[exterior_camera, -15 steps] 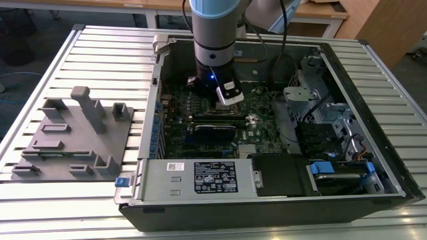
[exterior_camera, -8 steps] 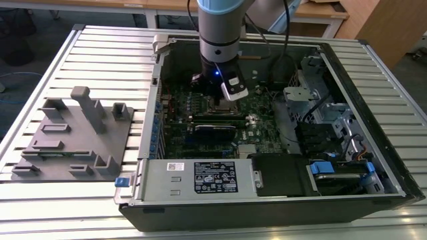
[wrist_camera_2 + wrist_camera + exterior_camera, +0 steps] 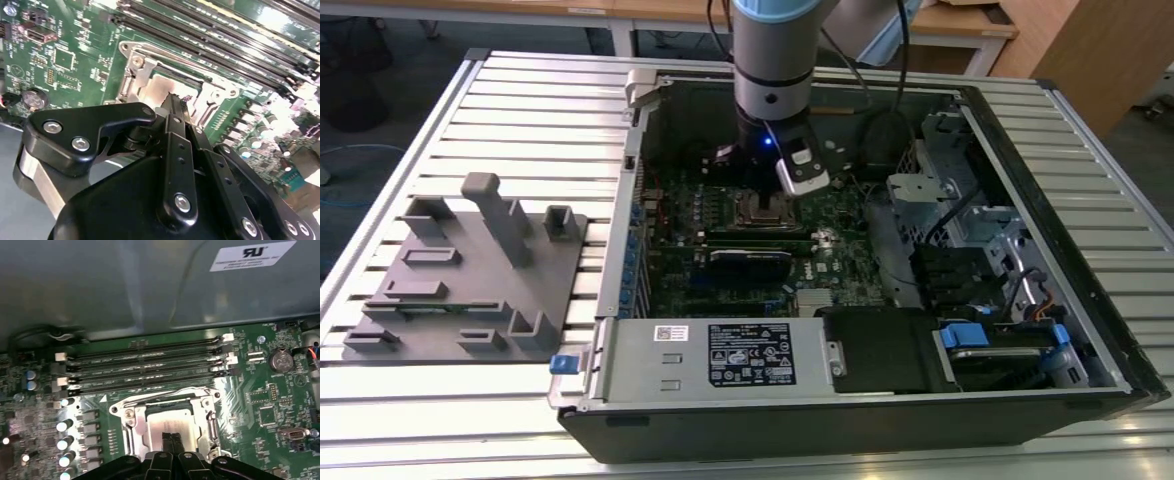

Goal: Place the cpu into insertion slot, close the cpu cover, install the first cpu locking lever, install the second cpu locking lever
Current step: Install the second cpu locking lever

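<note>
I have the arm point(image 3: 774, 60) hanging straight down from the far side, wrist vertical, the gripper point(image 3: 767, 190) low at its end. In both wrist views the two black fingers point(image 3: 170, 445) are pressed together side by side, tips pointing down, with no gap between them.

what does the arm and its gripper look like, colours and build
In the exterior view the arm is a silver-grey cylinder with a light blue band at the top, a small blue light on its dark wrist and a white-cased camera beside it. In both wrist views the gripper is matte black: flat linkage bars joined by silver screws, with slim black fingers.
</note>
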Available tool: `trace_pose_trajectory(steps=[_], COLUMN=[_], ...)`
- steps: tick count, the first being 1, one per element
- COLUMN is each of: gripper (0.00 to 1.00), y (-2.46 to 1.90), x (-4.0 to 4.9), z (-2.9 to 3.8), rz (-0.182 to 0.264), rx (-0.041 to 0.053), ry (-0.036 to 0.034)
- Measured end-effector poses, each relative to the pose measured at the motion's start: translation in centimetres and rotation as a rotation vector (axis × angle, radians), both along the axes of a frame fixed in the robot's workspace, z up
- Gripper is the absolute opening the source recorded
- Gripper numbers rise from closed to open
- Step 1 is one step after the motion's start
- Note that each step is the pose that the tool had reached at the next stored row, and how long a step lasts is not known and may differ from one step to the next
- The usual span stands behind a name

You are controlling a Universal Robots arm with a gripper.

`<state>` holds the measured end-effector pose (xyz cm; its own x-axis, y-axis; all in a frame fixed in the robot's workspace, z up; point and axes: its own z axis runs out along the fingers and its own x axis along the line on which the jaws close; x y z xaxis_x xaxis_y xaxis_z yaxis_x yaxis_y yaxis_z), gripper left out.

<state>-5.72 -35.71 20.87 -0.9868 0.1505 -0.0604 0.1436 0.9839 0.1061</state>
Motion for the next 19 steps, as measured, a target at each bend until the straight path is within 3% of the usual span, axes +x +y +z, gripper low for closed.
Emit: trace_pose_trajectory(steps=[3,6,7,11,19], gripper=[0.1,0.1,0.1,0.1,0.1], y=[0.07,0.22,0.26,0.38,0.41], x=[0.02,0.03,0.02,0.03,0.03], z=[0.0,0.0,0.0,0.03,0.79], rz=[0.0,0.0,0.0,0.0,0.0], rx=[-0.0063,-0.0275,-0.0296,-0.0318,-0.0316], ry=[0.0,0.0,0.0,0.0002,0.0])
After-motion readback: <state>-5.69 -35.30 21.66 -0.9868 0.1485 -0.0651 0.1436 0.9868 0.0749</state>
